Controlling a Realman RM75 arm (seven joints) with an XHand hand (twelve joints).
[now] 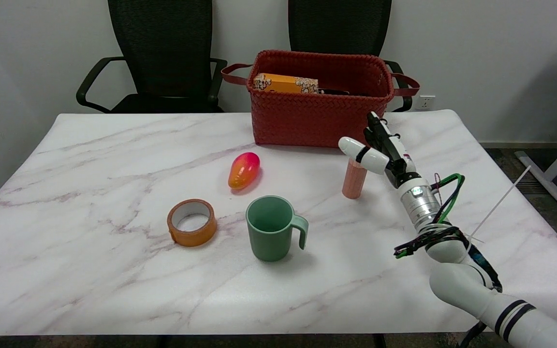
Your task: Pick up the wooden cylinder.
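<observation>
A white stone table (114, 159) with grey lines fills the view. Behind the hand (380, 147), two black chairs (162, 53) stand by a plain white wall (476, 48). A wall plug (426, 102) sits low, right of the hand.

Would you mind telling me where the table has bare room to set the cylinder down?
The left end beyond the tape roll and the near strip in front of the green mug are bare. It is also bare between mango, mug and red basket.
</observation>
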